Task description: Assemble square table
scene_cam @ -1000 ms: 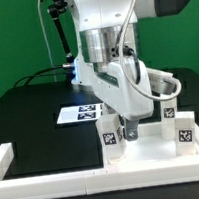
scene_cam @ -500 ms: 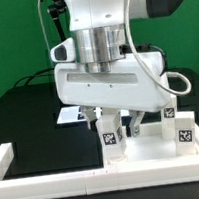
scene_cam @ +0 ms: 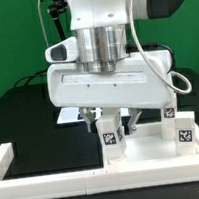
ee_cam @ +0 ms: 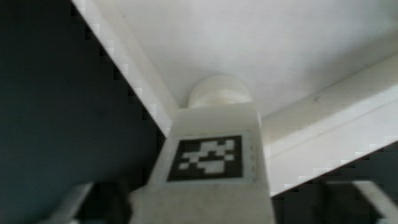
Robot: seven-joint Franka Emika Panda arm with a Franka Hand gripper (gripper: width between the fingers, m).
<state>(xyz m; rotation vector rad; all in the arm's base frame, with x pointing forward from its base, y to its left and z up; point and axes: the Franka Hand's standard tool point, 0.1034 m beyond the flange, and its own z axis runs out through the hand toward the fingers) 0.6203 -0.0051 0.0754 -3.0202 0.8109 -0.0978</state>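
Observation:
The square table's white slab (scene_cam: 146, 148) lies at the front, by the rail. A white block leg (scene_cam: 110, 135) with a black-and-white tag stands upright at its near corner on the exterior view's left. My gripper (scene_cam: 110, 120) reaches down over this leg with one finger on each side. In the wrist view the leg (ee_cam: 214, 150) runs between the fingers (ee_cam: 80, 205), with dark gaps on both sides, so the gripper (ee_cam: 214, 212) is open. The leg's rounded end meets the slab (ee_cam: 302, 40). Two more tagged legs (scene_cam: 182, 130) (scene_cam: 169, 110) stand at the slab's side on the exterior view's right.
The long low white border rail (scene_cam: 14, 158) runs along the front and turns back at the exterior view's left. The marker board (scene_cam: 67, 114) lies flat behind my hand on the black table. Cables hang behind the arm.
My hand has turned about its vertical axis from narrow side-on to broad face-on. The leg's tag still faces the same way, so the leg has not turned with it.

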